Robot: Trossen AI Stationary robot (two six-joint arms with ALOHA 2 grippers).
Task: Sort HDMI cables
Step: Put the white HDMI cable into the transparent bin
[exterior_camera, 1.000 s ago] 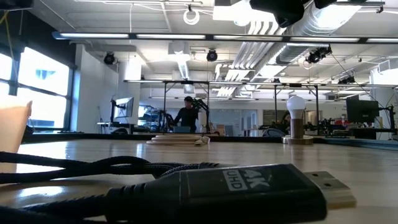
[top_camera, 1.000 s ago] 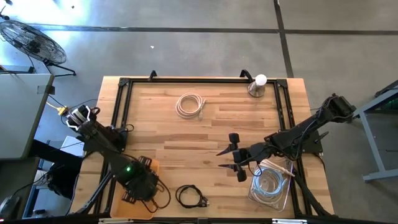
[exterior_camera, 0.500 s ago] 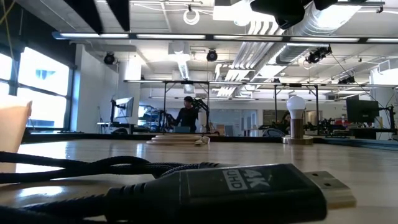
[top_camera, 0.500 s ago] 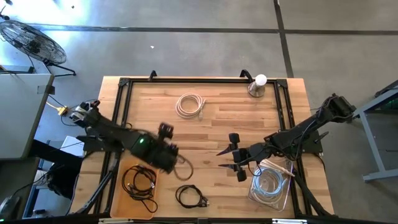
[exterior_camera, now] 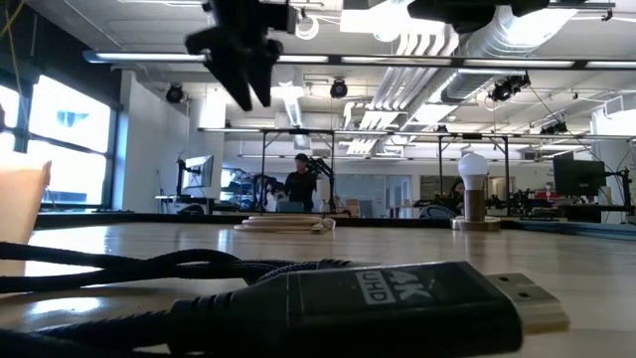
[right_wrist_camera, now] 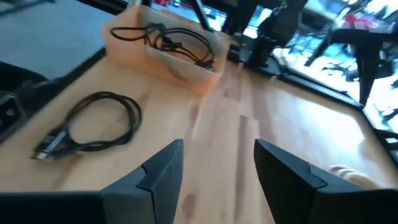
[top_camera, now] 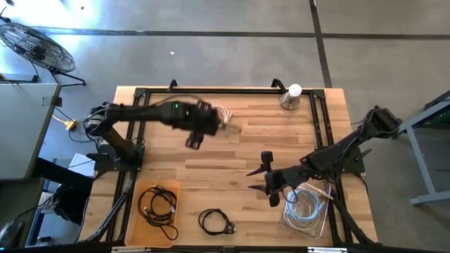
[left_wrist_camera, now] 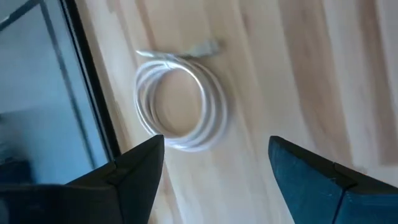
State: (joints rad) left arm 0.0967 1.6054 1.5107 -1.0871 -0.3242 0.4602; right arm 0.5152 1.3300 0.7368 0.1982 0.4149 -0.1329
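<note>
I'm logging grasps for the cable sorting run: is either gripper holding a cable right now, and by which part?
Nothing is held. The left gripper hangs open above the white cable coil, and the right gripper is open over bare table.

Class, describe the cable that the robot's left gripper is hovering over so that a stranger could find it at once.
Start at the wooden table and go to its far edge, left of the light bulb on a stand. There the white cable lies in a flat coil beneath the open left gripper. It is the only pale coil loose on bare wood.
</note>
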